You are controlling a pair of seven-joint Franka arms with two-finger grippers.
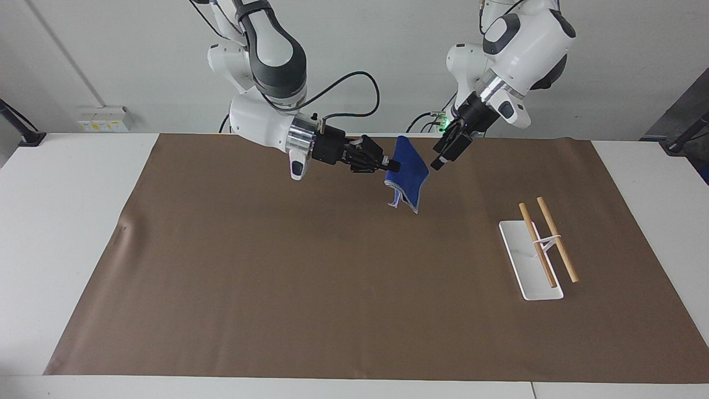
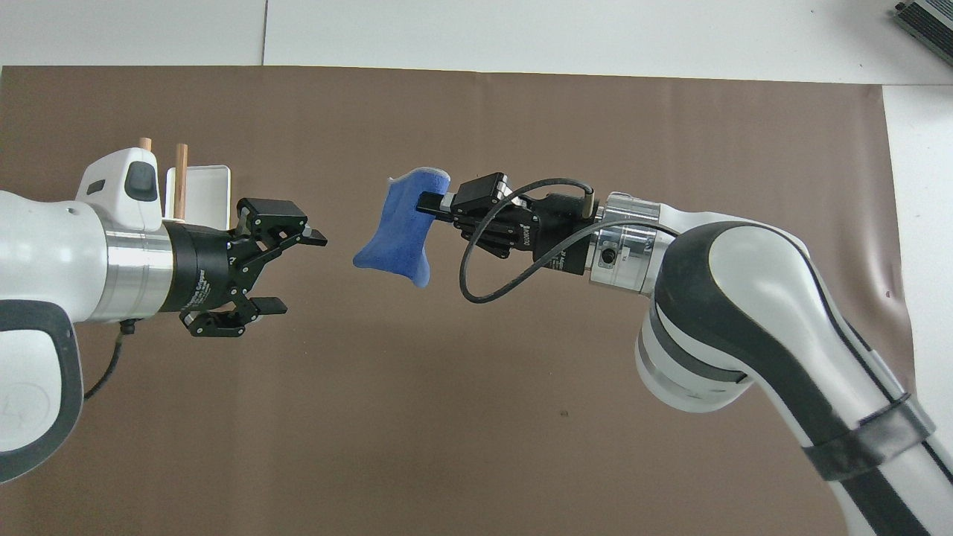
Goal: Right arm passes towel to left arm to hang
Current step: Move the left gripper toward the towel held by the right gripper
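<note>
The blue towel (image 1: 409, 173) (image 2: 398, 234) hangs in the air over the middle of the brown mat, toward the robots' edge. My right gripper (image 1: 391, 164) (image 2: 429, 202) is shut on the towel's upper edge, and the cloth droops below its fingertips. My left gripper (image 1: 441, 159) (image 2: 298, 272) is open and points at the towel from the rack's end. A short gap shows between it and the cloth, and nothing is between its fingers.
A white rack base (image 1: 526, 266) (image 2: 207, 182) carrying two wooden rods (image 1: 556, 238) (image 2: 181, 160) stands on the mat (image 1: 277, 266) toward the left arm's end. In the overhead view the left arm covers most of the rack.
</note>
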